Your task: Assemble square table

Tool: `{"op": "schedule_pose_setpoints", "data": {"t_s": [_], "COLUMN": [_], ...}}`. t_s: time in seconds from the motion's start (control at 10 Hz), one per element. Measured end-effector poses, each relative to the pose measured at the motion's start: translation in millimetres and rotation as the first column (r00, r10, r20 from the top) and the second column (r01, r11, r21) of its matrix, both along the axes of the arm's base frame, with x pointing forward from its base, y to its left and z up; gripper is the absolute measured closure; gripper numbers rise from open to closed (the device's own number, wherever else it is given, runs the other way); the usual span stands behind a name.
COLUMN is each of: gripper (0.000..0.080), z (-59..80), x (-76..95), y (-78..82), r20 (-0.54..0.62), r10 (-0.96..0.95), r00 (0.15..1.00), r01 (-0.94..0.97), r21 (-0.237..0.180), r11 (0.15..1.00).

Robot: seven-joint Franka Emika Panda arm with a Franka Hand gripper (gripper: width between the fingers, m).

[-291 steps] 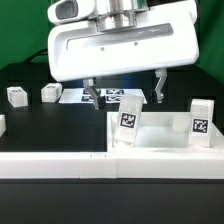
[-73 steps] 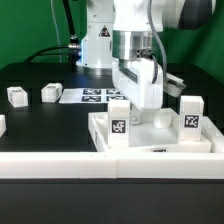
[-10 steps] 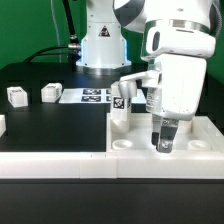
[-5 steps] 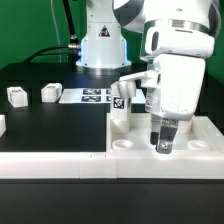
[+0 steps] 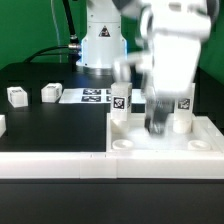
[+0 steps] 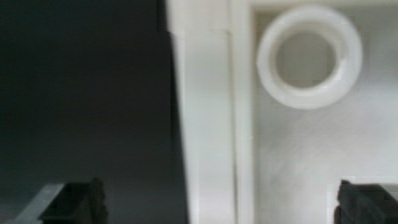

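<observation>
Near the black table's (image 5: 60,125) front edge, toward the exterior view's right, you have the square tabletop (image 5: 205,135) lying flat just behind the long white wall (image 5: 50,162). One leg (image 5: 120,100) and a second leg (image 5: 183,105) stand upright at its far corners. Your gripper (image 5: 157,122) hangs blurred above it, fingers (image 6: 71,203) spread apart, gripping nothing.

You see the white square table (image 6: 311,160), with one round socket (image 6: 306,58) just inside its raised rim (image 6: 205,120). The black tabletop (image 6: 80,100) lies beside the rim. The gripper (image 6: 222,203) has its dark fingertips (image 6: 75,202) wide apart.
</observation>
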State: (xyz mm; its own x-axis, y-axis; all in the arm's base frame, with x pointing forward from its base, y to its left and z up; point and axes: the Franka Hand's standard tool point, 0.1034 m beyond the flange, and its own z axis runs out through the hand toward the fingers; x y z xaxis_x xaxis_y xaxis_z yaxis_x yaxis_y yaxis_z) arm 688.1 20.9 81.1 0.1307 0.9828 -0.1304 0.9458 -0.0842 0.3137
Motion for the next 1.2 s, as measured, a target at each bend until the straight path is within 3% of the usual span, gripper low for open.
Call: {"op": "schedule_pose_setpoints", "data": {"t_s": [0.1,0.2,0.7,0.8,0.9,1.2], "gripper": [0.015,0.015,0.015,0.015,0.015,0.015], "z": [12.5,14.2,11.4,10.7,19.2,48.6], "x": [-5.8,-4.6,-4.6,-6.8,-10.4,-34.1], "y": [-13.5,-24.2,-25.2,-31.7,-40.9,-89.1], "r20": [-0.009,-0.007,0.027,0.024,0.024,0.008], "r10": [-0.022,-0.036,-0.311,-0.368,-0.4,-0.539], "r00": [1.0,0.999,0.95,0.93,0.916,0.842], "r01": [0.022,0.036,0.308,0.363,0.394,0.531], "r21": [-0.005,-0.006,0.088,0.109,0.117,0.163], "r11": [1.0,0.999,0.947,0.925,0.911,0.832]}}
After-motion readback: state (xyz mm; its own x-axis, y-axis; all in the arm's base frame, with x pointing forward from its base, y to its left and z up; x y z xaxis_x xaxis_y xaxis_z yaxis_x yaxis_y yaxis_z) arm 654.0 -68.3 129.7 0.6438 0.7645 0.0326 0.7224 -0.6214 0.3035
